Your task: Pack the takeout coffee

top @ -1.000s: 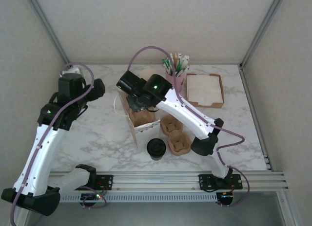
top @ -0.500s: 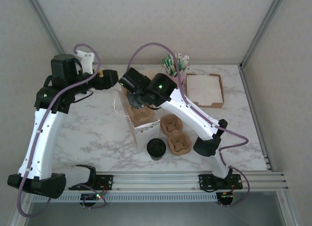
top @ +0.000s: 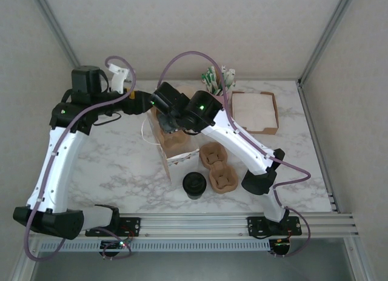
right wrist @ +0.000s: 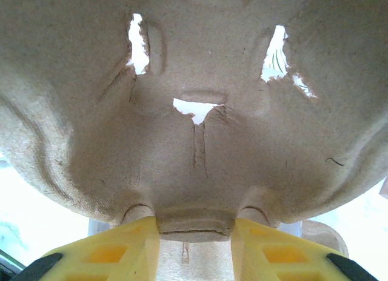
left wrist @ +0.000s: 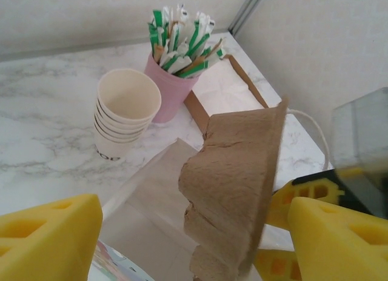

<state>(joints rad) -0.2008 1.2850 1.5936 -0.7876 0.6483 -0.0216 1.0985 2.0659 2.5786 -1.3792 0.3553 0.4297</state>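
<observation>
Left arm has swung in over the last second: it was parked out at 9 o'clock on the desk [top: 115,160], and now the left claw [top: 143,103] sits just beside the 10 o'clock corner of the paper bag [top: 176,149], with the elbow pushed back toward 12. From the left wrist cam the left claw [left wrist: 194,232] has its fingers [left wrist: 51,241] spread wide and nothing clamped between them. Ahead of it the pulp carrier [left wrist: 233,190] stands on edge over the bag mouth. Right arm has barely shifted, the wrist nudged slightly toward 12. The right claw [right wrist: 195,244] is closed on the narrow middle of the pulp carrier [right wrist: 194,129], with yellow fingers [right wrist: 115,251] on either side of it. Can't tell whether the carrier's lower edge is inside the bag yet. Coffee cup [top: 194,185], black lid on, is in the same spot on the desk at 6 o'clock of the bag, outside it. One loose two-cup carrier also hasn't moved, just at 3 o'clock of the cup. Behind the bag, toward 12: stack of paper cups [left wrist: 124,111], pink cup [left wrist: 173,87] full of green-and-white packets touching the stack, napkin tray [top: 254,111] at 3 o'clock of the pink cup.
</observation>
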